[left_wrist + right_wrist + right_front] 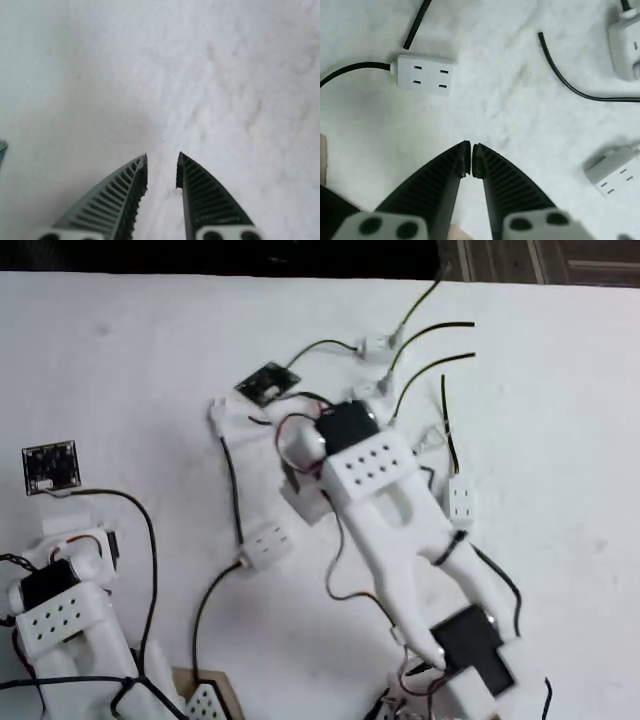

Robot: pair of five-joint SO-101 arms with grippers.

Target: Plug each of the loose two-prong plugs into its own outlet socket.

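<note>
- Two arms stand over the white counter (560, 440) in the high view. The left arm (60, 615) sits low at the near corner. The right arm (400, 530) stretches out among the outlet sockets (268, 545) and the loose plugs (377, 345) on short black cords.
- Left wrist view: the left pincer (162, 167) is parted a little, grasping nothing, over bare counter.
- Right wrist view: the right pincer (471, 159) is clenched almost tip to tip and empty. A socket block (422, 75) with free slots lies beyond it, apart.
</note>
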